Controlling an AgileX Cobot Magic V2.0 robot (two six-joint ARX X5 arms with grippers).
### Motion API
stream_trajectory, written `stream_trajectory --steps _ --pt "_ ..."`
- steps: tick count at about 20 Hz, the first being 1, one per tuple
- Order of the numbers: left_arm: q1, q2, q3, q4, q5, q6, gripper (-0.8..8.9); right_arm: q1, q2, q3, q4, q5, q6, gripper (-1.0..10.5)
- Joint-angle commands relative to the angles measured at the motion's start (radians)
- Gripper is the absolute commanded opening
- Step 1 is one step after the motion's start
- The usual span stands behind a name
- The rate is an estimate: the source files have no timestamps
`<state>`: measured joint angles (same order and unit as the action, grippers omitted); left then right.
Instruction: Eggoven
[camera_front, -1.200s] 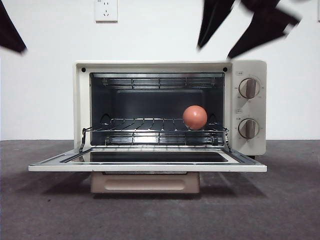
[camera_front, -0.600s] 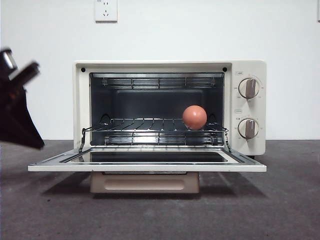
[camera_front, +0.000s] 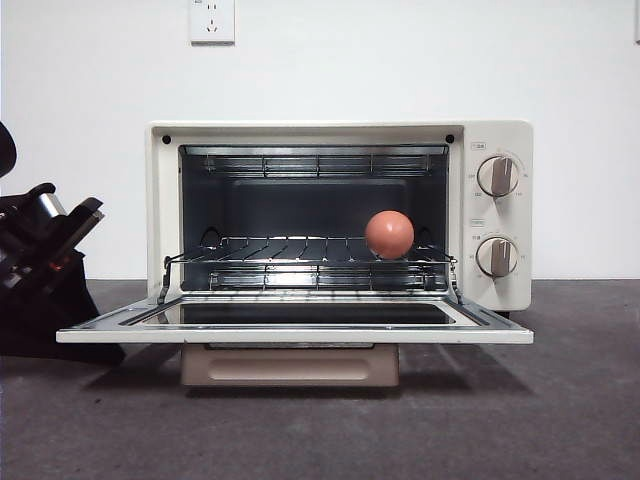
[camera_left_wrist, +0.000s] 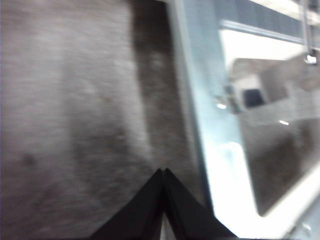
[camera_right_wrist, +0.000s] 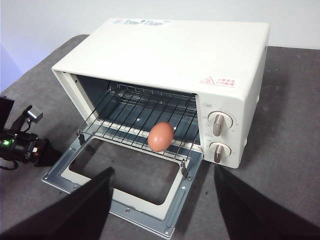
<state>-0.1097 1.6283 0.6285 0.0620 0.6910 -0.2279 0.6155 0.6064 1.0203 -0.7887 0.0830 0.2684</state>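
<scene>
At the left edge of the front view, the left gripper (camera_left_wrist: 163, 172) hung low over the grey table (camera_front: 560, 420), just beside the left end of the lowered door (camera_front: 300, 335); its wrist view showed the two black jaws pressed together on nothing. Next came the cream toaster oven (camera_front: 500, 135), its door lying flat and open, the dark glass pane facing up. On the wire rack (camera_front: 270, 250) inside, toward the right side, rested the egg (camera_front: 389, 234), small, smooth and orange-brown, touching the rack's front bars. Right of the cavity sat two round knobs (camera_front: 498, 176), one above the other. Nearer the camera and above, the right gripper (camera_right_wrist: 162, 205) waited well apart from the oven, its jaws spread wide and empty.
</scene>
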Motion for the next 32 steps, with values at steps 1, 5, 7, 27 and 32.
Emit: stream_trajectory --steps 1,5,7,27,32 --pt "-0.004 0.026 0.004 0.021 0.06 -0.006 0.06 0.01 0.006 0.014 0.005 0.012 0.013 3.2" --pt "0.011 0.026 0.004 0.066 0.194 -0.053 0.06 0.01 0.006 0.014 -0.001 0.023 0.013 3.2" --pt "0.029 0.026 0.005 0.127 0.283 -0.113 0.06 0.01 0.006 0.014 -0.001 0.023 0.013 3.2" --pt "0.054 -0.137 0.006 0.75 0.272 -0.64 0.07 0.01 0.007 0.009 -0.048 0.022 0.003 3.0" --pt "0.038 -0.347 0.006 0.47 0.164 -0.48 0.07 0.01 0.005 -0.046 0.025 0.014 -0.002 3.0"
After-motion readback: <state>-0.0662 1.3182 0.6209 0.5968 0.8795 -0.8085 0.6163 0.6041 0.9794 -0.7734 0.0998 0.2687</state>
